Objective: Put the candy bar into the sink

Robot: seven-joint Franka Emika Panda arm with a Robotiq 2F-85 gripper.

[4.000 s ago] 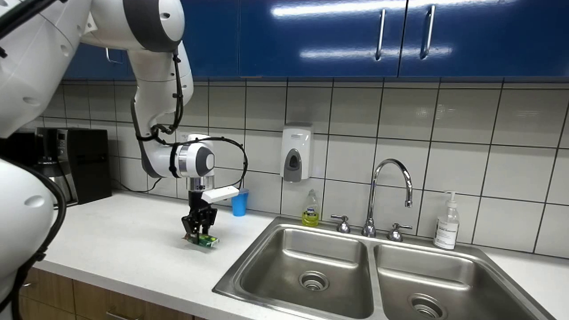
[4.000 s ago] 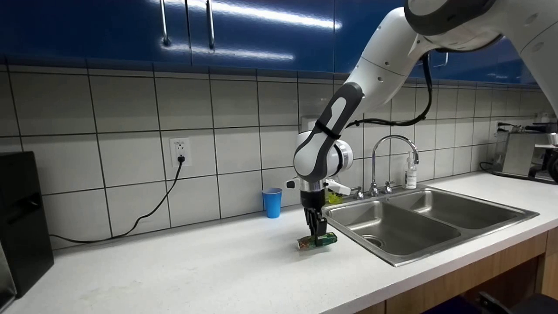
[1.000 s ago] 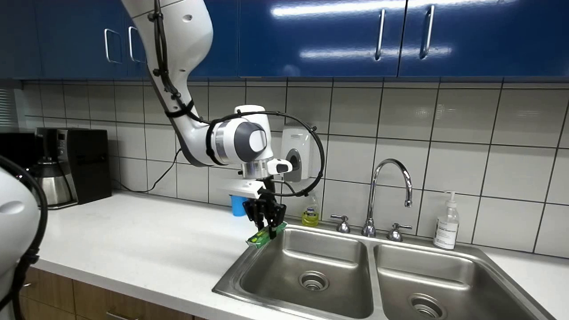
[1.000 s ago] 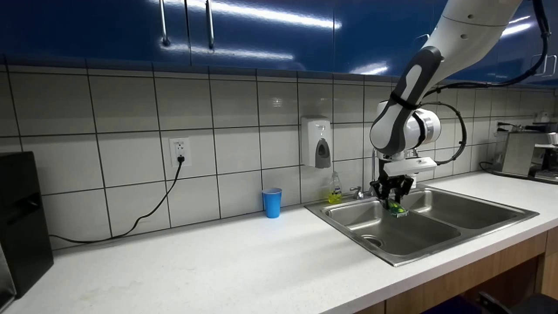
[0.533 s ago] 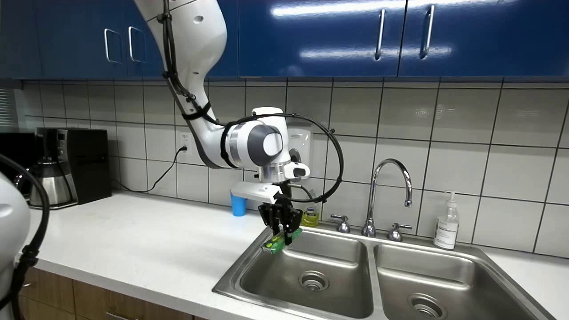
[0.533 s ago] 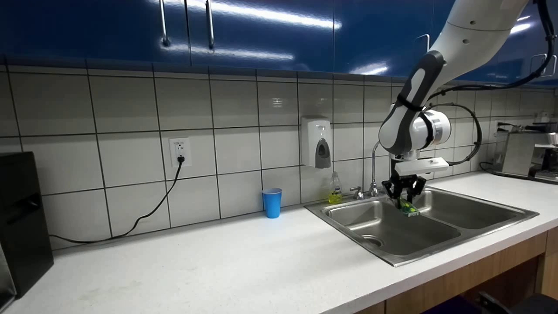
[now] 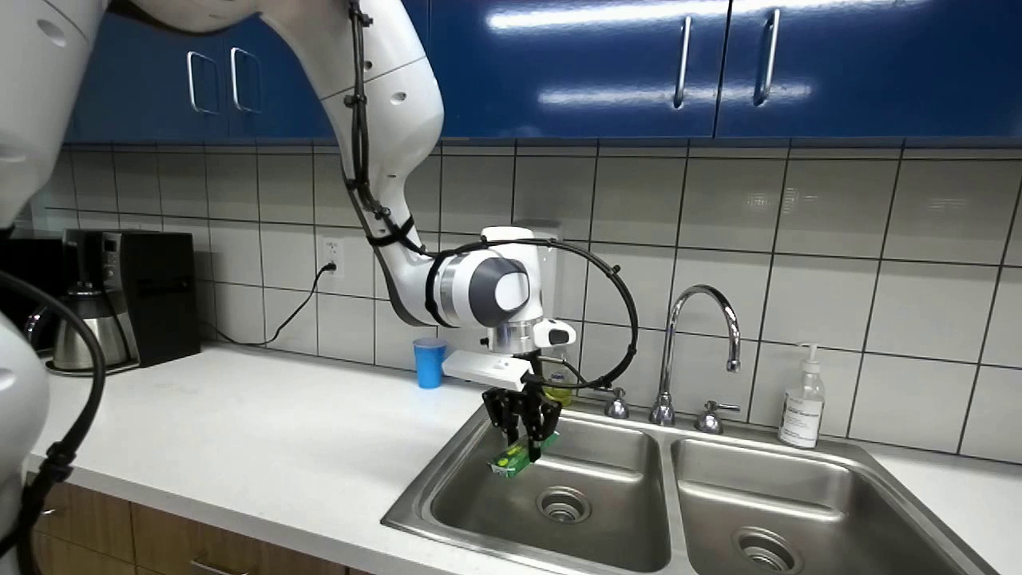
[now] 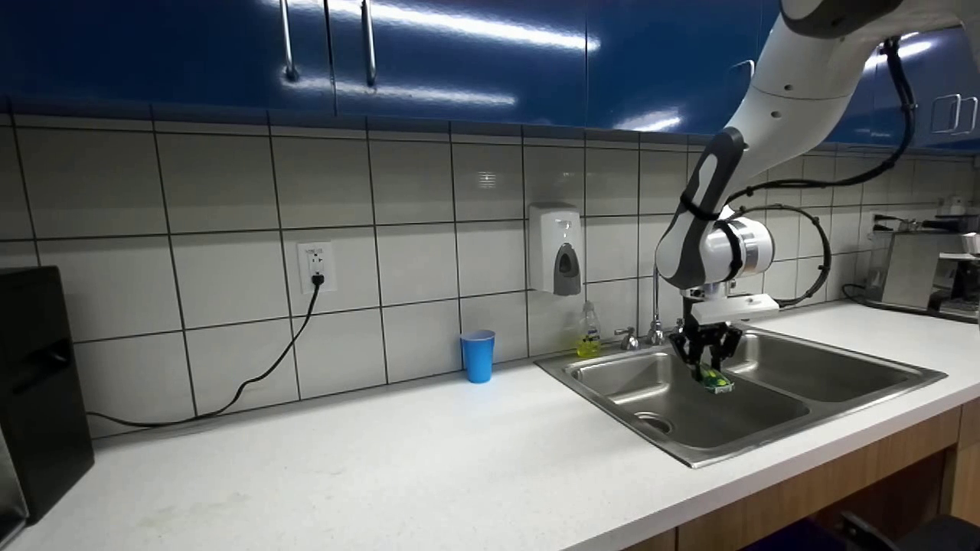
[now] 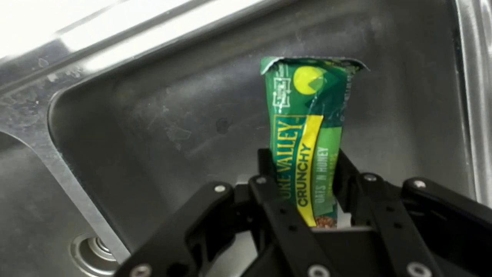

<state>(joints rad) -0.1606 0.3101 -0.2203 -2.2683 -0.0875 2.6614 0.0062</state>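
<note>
Sink (image 7: 607, 495) in white countertop (image 7: 263, 431) | tiled wall (image 7: 635, 200), blue cabinets (image 7: 575, 60) | gripper (image 9: 303, 165) clamping candy bar (image 9: 306, 134)

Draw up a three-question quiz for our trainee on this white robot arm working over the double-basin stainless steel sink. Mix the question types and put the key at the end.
1. Multiple choice: over which part of the double-basin stainless steel sink does the black two-fingered gripper hold the green-wrapped oblong candy bar?
a) the rectangular basin nearer the tapered blue cup
b) the basin farther from that cup
c) both basins at once

2. True or false: in both exterior views, that cup lies on its side.

3. Fill in: in the wrist view, the yellow band on the bar reads "____".

Key: 1: a. 2: False; it stands upright. 3: CRUNCHY.
</note>
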